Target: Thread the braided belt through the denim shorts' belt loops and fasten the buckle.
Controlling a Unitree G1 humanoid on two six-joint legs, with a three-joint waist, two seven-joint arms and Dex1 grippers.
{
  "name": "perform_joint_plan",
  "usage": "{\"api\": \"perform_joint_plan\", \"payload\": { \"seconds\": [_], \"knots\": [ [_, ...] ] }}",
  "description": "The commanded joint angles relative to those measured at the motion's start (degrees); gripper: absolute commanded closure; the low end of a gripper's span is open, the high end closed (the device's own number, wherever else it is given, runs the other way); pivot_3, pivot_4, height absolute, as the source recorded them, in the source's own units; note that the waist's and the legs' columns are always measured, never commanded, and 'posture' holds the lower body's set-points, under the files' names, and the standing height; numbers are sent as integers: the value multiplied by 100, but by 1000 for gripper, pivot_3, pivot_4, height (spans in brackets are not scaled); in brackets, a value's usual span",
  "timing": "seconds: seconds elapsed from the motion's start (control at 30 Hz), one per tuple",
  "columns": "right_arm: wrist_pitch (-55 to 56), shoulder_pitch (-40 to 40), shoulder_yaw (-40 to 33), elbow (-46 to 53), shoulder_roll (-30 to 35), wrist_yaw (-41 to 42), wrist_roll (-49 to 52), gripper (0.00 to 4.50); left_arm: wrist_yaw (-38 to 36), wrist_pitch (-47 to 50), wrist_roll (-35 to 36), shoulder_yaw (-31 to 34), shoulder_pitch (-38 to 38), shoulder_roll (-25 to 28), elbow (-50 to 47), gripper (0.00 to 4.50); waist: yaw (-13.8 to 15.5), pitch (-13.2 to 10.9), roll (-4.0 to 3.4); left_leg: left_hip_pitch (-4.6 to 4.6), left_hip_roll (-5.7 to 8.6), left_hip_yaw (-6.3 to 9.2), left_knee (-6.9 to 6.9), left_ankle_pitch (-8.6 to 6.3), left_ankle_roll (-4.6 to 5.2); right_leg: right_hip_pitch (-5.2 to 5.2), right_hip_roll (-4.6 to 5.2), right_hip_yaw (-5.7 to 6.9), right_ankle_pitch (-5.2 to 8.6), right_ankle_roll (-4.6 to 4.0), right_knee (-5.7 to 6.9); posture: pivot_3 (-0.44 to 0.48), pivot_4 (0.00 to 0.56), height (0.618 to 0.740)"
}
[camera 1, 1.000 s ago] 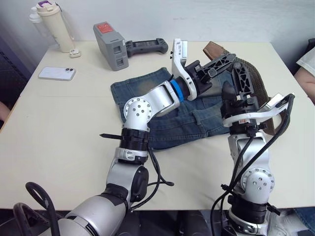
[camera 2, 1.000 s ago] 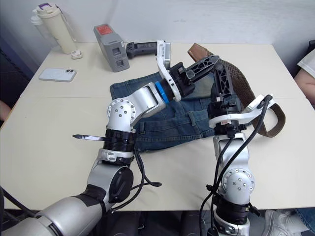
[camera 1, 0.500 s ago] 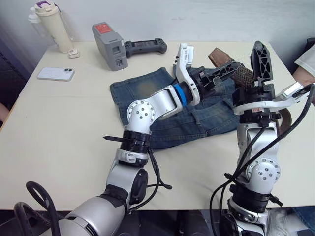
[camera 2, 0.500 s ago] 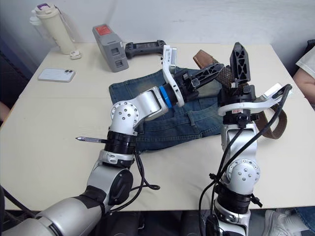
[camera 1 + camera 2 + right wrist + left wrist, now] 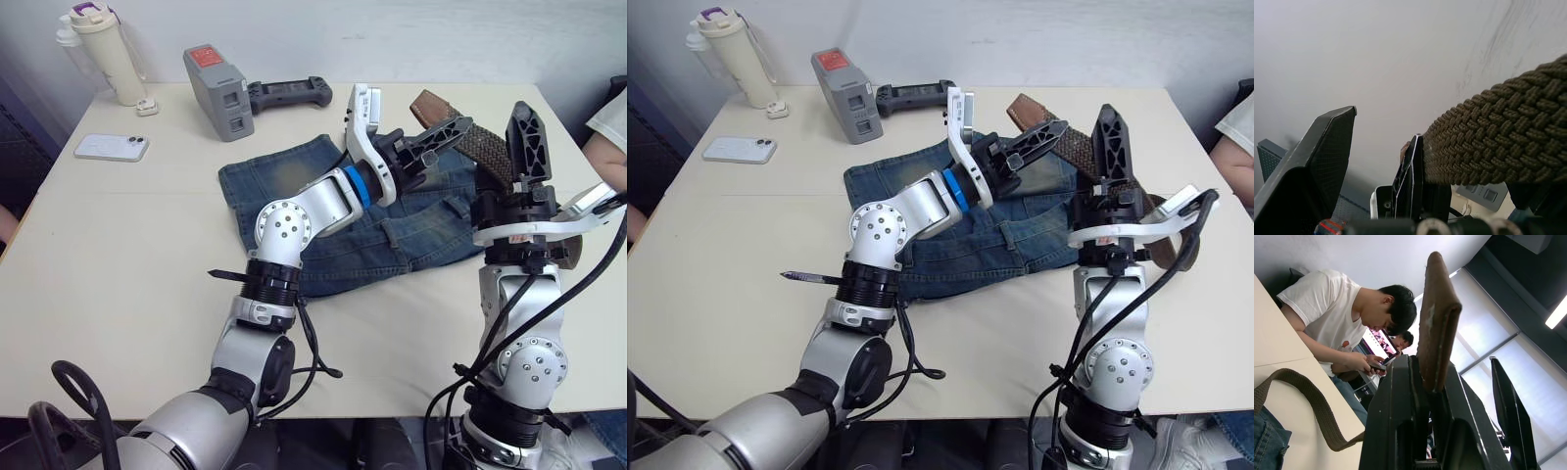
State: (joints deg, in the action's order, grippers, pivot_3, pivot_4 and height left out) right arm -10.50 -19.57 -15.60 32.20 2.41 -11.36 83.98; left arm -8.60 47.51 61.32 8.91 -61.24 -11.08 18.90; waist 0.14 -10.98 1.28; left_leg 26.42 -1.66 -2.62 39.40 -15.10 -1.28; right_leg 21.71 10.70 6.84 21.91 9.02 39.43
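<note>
Belt (image 5: 490, 152) tip is pinched by left gripper (image 5: 436, 140); right gripper (image 5: 1109, 147), agape, could snag it loose.

Bright, even indoor light, soft shadows, glaring ceiling strip and windows, blurred close-up wrist foregrounds.

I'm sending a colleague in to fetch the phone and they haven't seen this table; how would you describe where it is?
Start at the cream table and go to its far corner on the robot's left, where a tall cream bottle stands. The phone lies flat just nearer than the bottle, close to the table's edge. It is the only thin, pale slab there, with camera lenses at one end.
</note>
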Motion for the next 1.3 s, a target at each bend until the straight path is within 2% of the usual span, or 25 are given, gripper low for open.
{"api": "perform_joint_plan", "payload": {
  "seconds": [0.03, 0.33, 0.47, 0.83, 0.93, 0.97, 1.0, 1.1, 1.2, 1.3],
  "knots": [
    [133, -15, -35, 452, -10, -64, 17, 41, -51, -86, 33, 15, -46, -434, -103, 4500, 1, 0, 0, 0, 0, 0, 0, 0, 0, 0, 0, 0, 0, 0, 0, 0, 150, 664],
    [108, -5, 70, 516, 16, -109, 18, 41, 17, -104, -22, 2, 18, -464, -74, 4500, 1, 0, 0, 0, 0, 0, 0, 0, 0, 0, 0, 0, 0, 0, 0, 0, 150, 664],
    [-105, 29, 373, 410, 80, -52, -278, 41, 37, -103, 1, 8, 7, -487, -95, 4500, -4, 0, 0, 0, 0, 0, 0, 0, 0, 0, 0, 0, 0, 0, 0, 0, 150, 664],
    [-31, -182, 476, 247, -35, -83, -590, 41, 96, -18, 61, -3, 69, -507, -184, 4500, -1, 0, 0, 0, 0, 0, 1, 0, 0, 0, 0, 0, 0, 0, 0, 0, 150, 664],
    [16, -217, 428, 250, -42, -80, -579, 838, 98, -21, 52, 0, 67, -495, -178, 4500, -2, 0, 0, 0, 0, 0, 1, 0, 0, 0, 0, 0, 0, 0, 0, 0, 150, 664],
    [19, -224, 420, 249, -41, -72, -578, 1240, 95, -25, 49, 0, 66, -494, -173, 4500, 0, 0, 0, 0, 0, 0, 1, 0, 0, 0, 0, 0, 0, 0, 0, 0, 150, 664],
    [34, -233, 405, 255, -46, -62, -578, 1853, 93, -29, 48, -2, 67, -494, -171, 4500, 0, 0, 0, 0, 0, 1, 1, 0, 0, 0, 0, 0, 0, 0, 0, 0, 150, 664],
    [77, -260, 360, 268, -76, -39, -566, 2991, 90, -42, 55, -10, 63, -482, -156, 4500, -1, 0, 0, 0, 0, 0, 1, 0, 0, 0, 0, 0, 0, 0, 0, 0, 150, 664],
    [83, -283, 326, 259, -94, -19, -572, 4455, 86, -52, 65, -13, 57, -470, -138, 4500, -3, 0, 0, 0, 0, 0, 1, 0, 0, 0, 0, 0, 0, 0, 0, 0, 150, 664],
    [150, -303, 268, 270, -138, 17, -539, 4455, 106, -78, 53, -11, 56, -455, -118, 4500, -2, 0, 0, 0, 0, 0, 1, 0, 0, 0, 0, 0, 0, 0, 0, 0, 150, 664]
  ]
}}
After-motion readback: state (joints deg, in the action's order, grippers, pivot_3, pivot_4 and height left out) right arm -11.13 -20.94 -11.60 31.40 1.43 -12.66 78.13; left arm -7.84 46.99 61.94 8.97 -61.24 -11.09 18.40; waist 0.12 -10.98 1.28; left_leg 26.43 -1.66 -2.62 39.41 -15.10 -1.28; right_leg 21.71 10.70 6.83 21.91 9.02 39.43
